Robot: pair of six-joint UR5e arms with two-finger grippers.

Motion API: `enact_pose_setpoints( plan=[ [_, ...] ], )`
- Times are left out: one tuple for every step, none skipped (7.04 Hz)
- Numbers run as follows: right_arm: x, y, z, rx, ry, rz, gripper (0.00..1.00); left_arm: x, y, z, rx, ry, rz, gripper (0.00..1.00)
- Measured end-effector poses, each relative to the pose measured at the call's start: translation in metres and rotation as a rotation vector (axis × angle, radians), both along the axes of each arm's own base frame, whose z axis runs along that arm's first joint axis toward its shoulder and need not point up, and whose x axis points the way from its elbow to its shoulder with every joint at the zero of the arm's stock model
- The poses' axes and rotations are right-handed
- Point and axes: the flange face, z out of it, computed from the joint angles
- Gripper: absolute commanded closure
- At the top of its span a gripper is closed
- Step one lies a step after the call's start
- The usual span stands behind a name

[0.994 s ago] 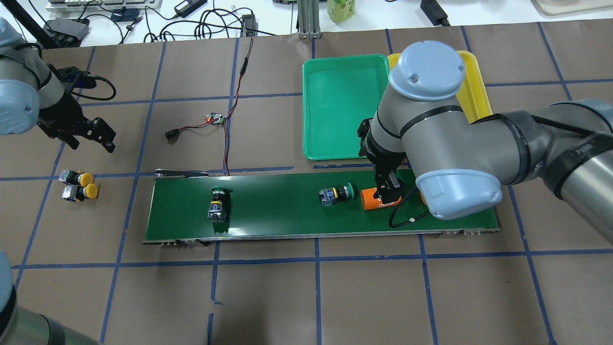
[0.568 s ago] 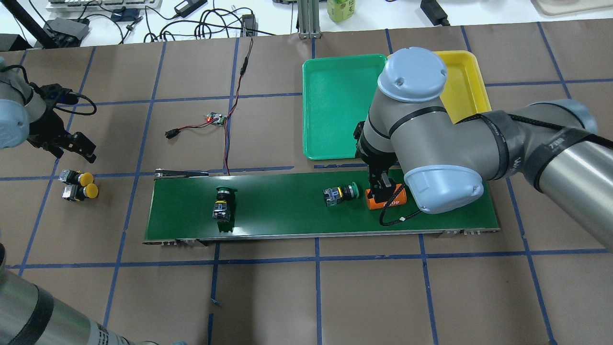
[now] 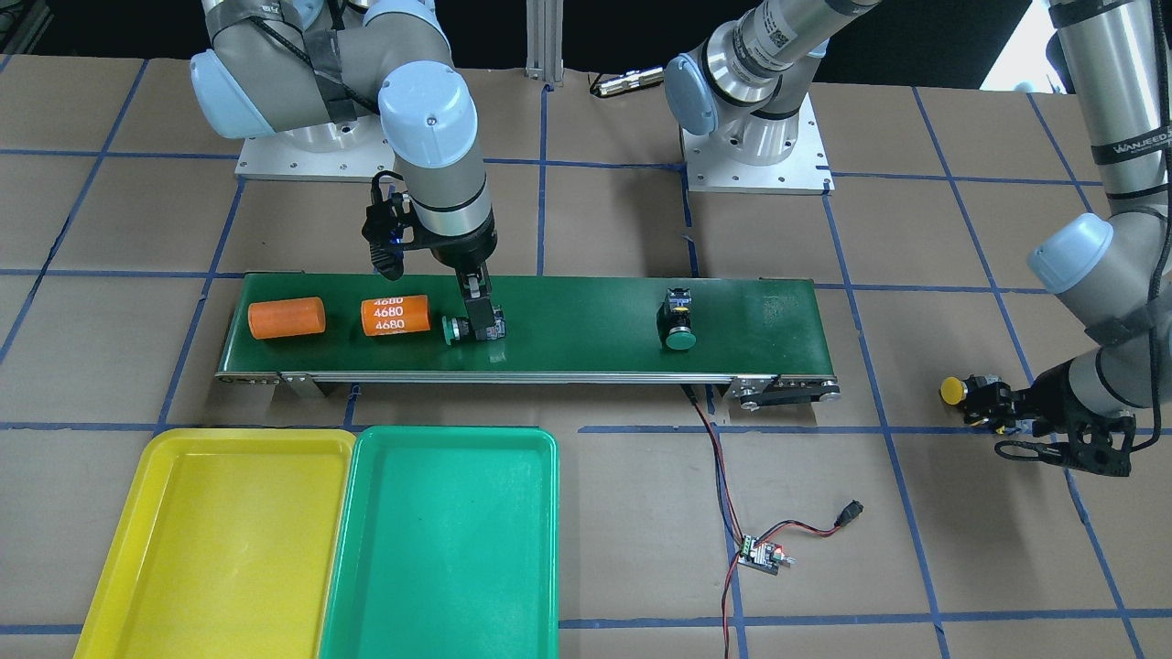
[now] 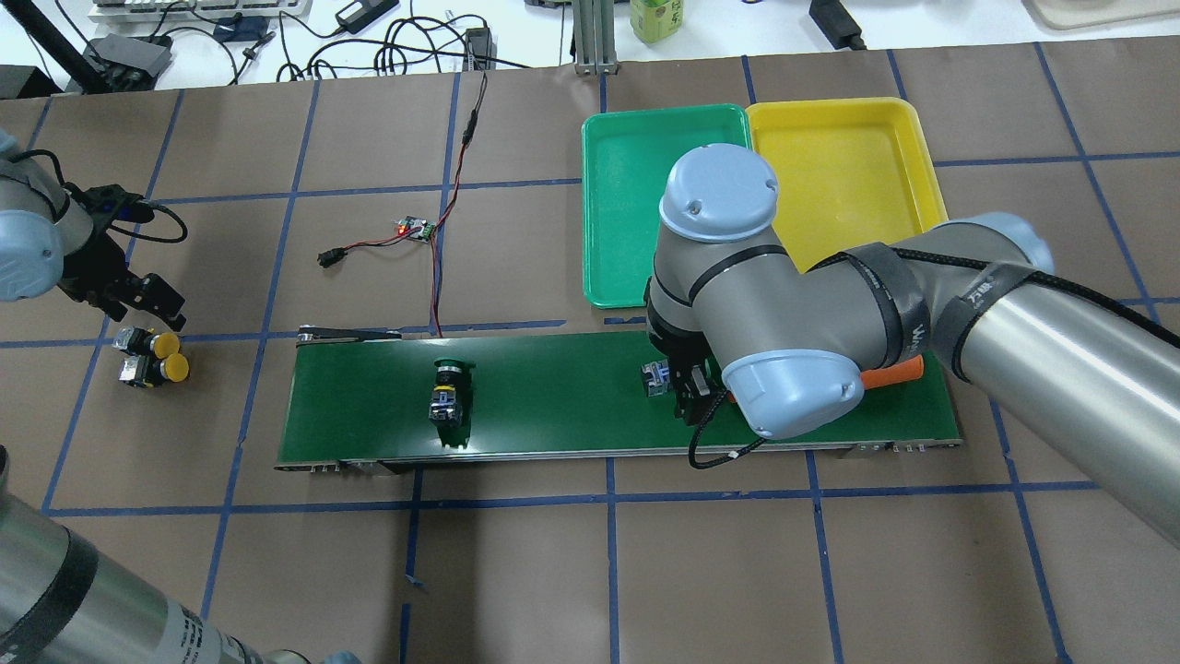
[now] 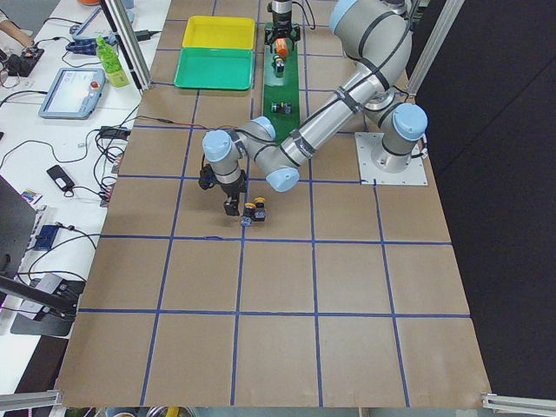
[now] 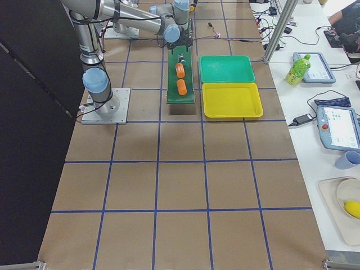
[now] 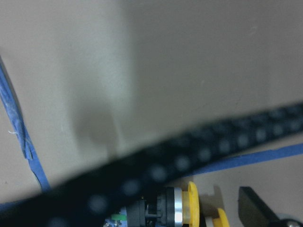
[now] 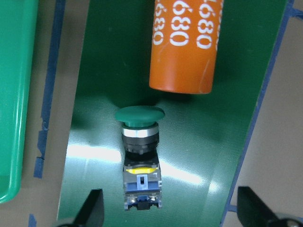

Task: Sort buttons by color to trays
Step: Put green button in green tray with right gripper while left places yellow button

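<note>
Button [image 8: 139, 156] with green cap on belt [image 8: 109, 71], between right gripper's [image 8: 171, 210] spread fingers.

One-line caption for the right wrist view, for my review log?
Right pincer open above a green button lying on the belt, cap toward the 4680 cylinder.

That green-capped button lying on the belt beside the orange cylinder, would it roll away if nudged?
Probably not far: the green button lies on its side, and its boxy switch body should stop the round cap rolling. It looks like rigid plastic, so likely light. The orange cylinder would roll sooner.
</note>
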Motion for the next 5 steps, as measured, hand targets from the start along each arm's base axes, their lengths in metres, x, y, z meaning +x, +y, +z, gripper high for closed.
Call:
enact_pose_setpoints(
  plan=[
    [-0.004, -0.001, -0.006, 0.006, 0.008, -0.002, 0.0, 0.003, 0.001, -0.003, 0.005, 0.006, -0.018, 0.0],
    [-0.011, -0.005, -0.012, 0.01, 0.019, -0.007, 0.04, 0.005, 0.002, -0.006, 0.008, 0.011, -0.031, 0.0],
    [-0.018, -0.011, -0.02, 0.021, 0.028, -0.013, 0.4, 0.01, 0.004, -0.01, 0.014, 0.018, -0.038, 0.0],
    [-0.023, -0.012, -0.026, 0.033, 0.033, -0.018, 0.4, 0.017, 0.005, -0.012, 0.016, 0.021, -0.043, 0.0],
    [-0.027, -0.01, -0.031, 0.044, 0.036, -0.016, 0.41, 0.021, 0.006, -0.011, 0.014, 0.021, -0.041, 0.0]
  ],
)
